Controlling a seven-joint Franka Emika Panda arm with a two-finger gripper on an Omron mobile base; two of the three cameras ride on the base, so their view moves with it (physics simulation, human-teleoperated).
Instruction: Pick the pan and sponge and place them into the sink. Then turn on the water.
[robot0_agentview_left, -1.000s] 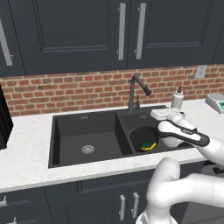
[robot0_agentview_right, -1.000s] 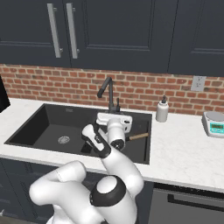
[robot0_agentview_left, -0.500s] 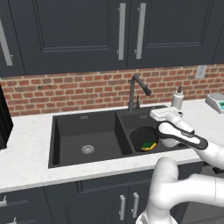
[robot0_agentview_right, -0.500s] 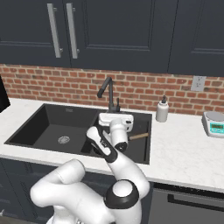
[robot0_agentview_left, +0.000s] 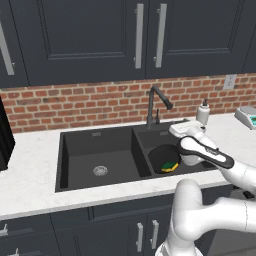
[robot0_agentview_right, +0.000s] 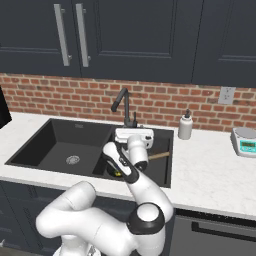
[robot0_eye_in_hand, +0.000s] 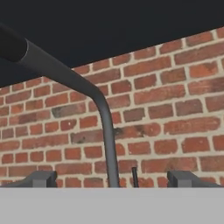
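Observation:
The black sink (robot0_agentview_left: 90, 145) (robot0_agentview_right: 60, 140) has two basins. In its right basin lies the round black pan (robot0_agentview_left: 159, 156), and the green and yellow sponge (robot0_agentview_left: 170, 165) rests on the pan's floor. The pan's tan handle (robot0_agentview_right: 159, 156) shows beside my arm. My gripper (robot0_agentview_left: 178, 128) (robot0_agentview_right: 133, 134) hovers over the right basin, open and holding nothing, and faces the dark gooseneck faucet (robot0_agentview_left: 150, 107) (robot0_agentview_right: 125, 105). In the hand view the faucet's neck (robot0_eye_in_hand: 107, 131) rises straight ahead between the two fingertips (robot0_eye_in_hand: 41, 178), with a thin dark lever (robot0_eye_in_hand: 134, 177) beside it. No water runs.
A white soap dispenser (robot0_agentview_left: 202, 112) (robot0_agentview_right: 185, 125) stands on the counter right of the faucet, and a kitchen scale (robot0_agentview_left: 248, 116) (robot0_agentview_right: 245, 142) sits further right. The brick wall (robot0_eye_in_hand: 175, 109) stands close behind the faucet. Dark cabinets hang above. A black appliance (robot0_agentview_left: 4, 135) is at the far left.
The hand has barely moved in front of the faucet. The arm behind it has swung slightly. The jaws stay open.

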